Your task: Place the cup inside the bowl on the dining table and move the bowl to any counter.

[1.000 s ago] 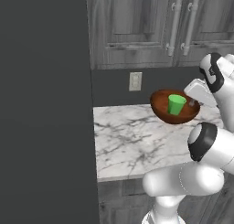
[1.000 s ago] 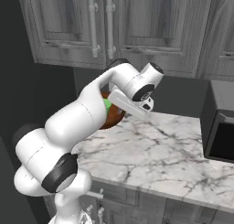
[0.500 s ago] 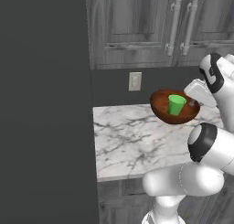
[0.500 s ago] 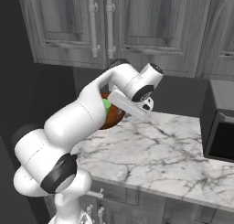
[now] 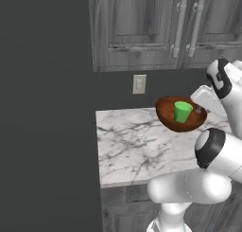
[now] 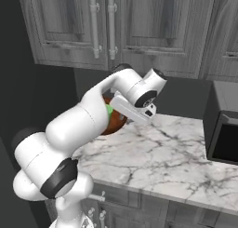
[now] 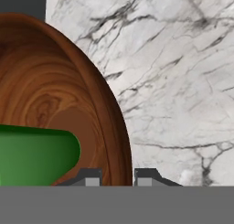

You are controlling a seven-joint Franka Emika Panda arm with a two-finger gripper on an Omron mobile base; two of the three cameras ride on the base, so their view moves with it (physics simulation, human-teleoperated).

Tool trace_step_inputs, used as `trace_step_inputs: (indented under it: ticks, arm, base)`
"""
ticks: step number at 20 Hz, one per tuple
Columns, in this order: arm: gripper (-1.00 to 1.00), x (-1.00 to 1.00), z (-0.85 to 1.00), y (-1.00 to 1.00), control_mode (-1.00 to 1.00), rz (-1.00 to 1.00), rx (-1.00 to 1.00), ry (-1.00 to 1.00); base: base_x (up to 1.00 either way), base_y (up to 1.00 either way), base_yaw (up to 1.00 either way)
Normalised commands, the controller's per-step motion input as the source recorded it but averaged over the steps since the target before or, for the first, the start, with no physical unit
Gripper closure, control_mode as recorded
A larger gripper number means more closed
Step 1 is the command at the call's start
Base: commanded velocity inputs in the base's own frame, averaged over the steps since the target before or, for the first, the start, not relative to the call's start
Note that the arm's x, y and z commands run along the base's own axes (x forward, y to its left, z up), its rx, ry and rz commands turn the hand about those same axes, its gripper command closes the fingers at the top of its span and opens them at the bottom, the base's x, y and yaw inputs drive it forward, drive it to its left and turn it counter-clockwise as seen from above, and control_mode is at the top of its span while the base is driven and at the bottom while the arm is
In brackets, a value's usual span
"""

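Hand view: end effector (image 7: pixel 118 177) apparently clamped on grained wooden bowl (image 7: pixel 59 104) rim, smooth green cup (image 7: pixel 34 154) inside.

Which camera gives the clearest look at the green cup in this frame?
The left base view: the cup stands whole inside the bowl. The right base view shows a green sliver behind the arm; the hand view shows its side, cut off by the frame.
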Motion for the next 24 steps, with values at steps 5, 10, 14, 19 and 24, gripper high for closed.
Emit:
trace_step_inputs:
  ticks: [5,10,14,19,24]
  arm:
    - [1.0,-0.22,-0.29,0.0,-1.0,0.0,0.03,0.02]
    - [1.0,-0.17,-0.24,0.0,-1.0,0.0,0.01,0.05]
    - [1.0,-0.05,-0.33,0.0,-1.0,0.0,0.0,0.02]
    - [1.0,-0.01,-0.3,0.0,-1.0,0.0,0.0,0.01]
    - [1.0,0.0,-0.18,0.07,-1.0,-0.01,0.0,-0.04]
  base:
    - [0.0,0.0,0.0]
    - [0.0,0.0,0.0]
    - [0.0,0.0,0.0]
    - [0.0,0.0,0.0]
    - [0.0,0.0,0.0]
